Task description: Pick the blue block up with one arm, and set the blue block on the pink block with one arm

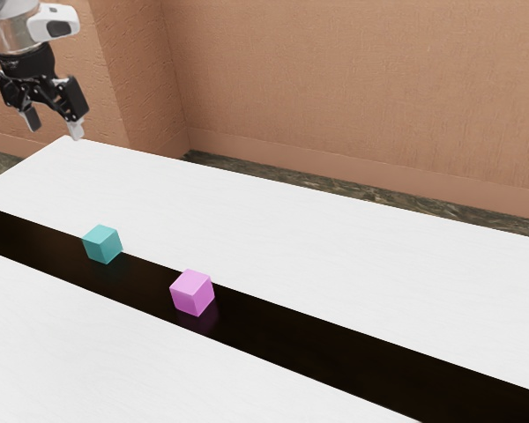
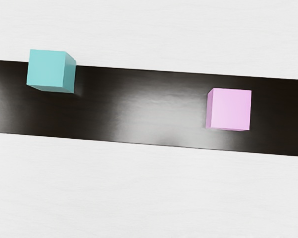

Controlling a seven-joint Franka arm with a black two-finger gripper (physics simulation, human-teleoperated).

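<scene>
Above table corner [image 1: 81, 148], gripper [image 1: 53, 123], arm [image 1: 22, 31] cropped

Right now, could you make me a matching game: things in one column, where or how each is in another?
Things:
1 blue block
2 pink block
3 fingers
4 dark stripe

Places or states:
A open, in the air, empty
B on the stripe, toward the exterior view's right
C on the stripe, toward the exterior view's left
D crosses the white table

Pairs: 1-C, 2-B, 3-A, 4-D

Our arm comes in at the exterior view's ten o'clock corner, wrist pointing down toward six o'clock. Our gripper [image 1: 53, 123] hangs raised, its two black fingers spread well apart.
</scene>
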